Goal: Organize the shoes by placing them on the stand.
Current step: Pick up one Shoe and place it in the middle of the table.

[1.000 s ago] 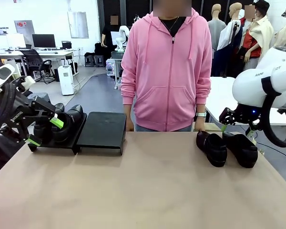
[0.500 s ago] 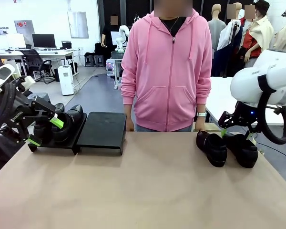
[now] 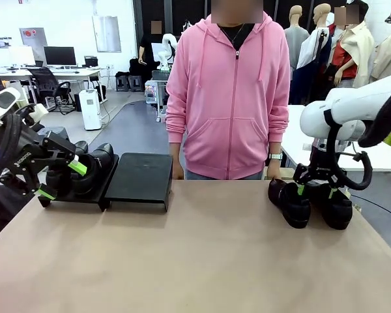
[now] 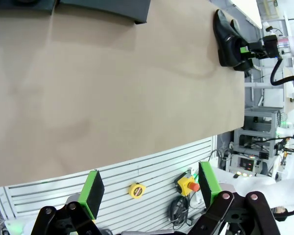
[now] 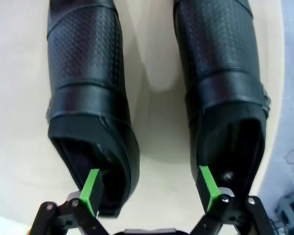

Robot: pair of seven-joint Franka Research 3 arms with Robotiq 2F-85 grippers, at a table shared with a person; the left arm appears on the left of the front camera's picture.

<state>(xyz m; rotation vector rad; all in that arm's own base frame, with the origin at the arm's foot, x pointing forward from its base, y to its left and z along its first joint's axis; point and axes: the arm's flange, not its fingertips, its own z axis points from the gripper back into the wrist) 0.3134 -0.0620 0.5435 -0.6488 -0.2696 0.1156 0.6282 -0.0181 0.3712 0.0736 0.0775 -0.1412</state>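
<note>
Two black shoes (image 3: 92, 167) sit on the left platform of the black stand (image 3: 140, 175), whose right platform is bare. My left gripper (image 3: 62, 180) is open just in front of them, holding nothing; in its wrist view (image 4: 151, 188) it faces the table, and the stand's edge (image 4: 105, 7) runs along the top. Two more shoes (image 3: 290, 203) (image 3: 334, 207) lie side by side at the right. My right gripper (image 3: 315, 191) is low over their heel ends, open. In its wrist view (image 5: 149, 188) one finger hangs over the left shoe's (image 5: 88, 93) opening, the other over the right shoe's (image 5: 220, 83).
A person in a pink hoodie (image 3: 228, 98) stands at the far edge of the table, hands down by the edge. The wide tan tabletop (image 3: 195, 254) stretches between the stand and the right pair.
My right gripper has swung left and down from beside the right pair to just over their heel ends. The left arm has not moved.
</note>
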